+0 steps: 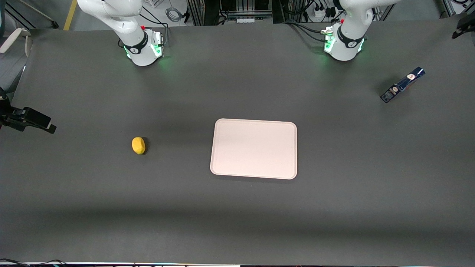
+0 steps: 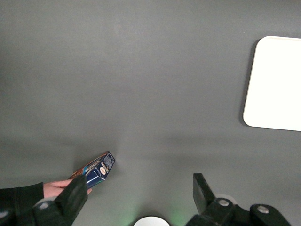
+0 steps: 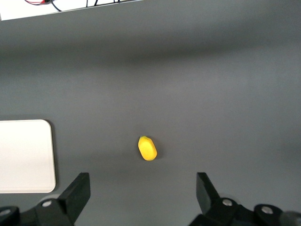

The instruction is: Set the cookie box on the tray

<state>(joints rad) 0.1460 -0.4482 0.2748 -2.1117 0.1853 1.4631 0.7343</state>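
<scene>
The cookie box [image 1: 402, 84] is dark blue and lies on the table toward the working arm's end, farther from the front camera than the tray [image 1: 254, 148]. It stands on a narrow side, with its round white-red logo showing. The tray is pale pinkish-white and nothing lies on it. My left gripper [image 1: 463, 26] hangs high near the table's edge, apart from the box. In the left wrist view the gripper [image 2: 140, 193] is open and empty, and the box [image 2: 96, 169] lies beside one finger [image 2: 75, 195]. A pink hand-like shape [image 2: 54, 188] touches the box there. The tray's corner [image 2: 277, 84] shows too.
A small yellow lemon-like object [image 1: 138, 145] lies toward the parked arm's end, beside the tray; it also shows in the right wrist view [image 3: 147, 148]. The working arm's base [image 1: 345, 44] stands at the table's back edge.
</scene>
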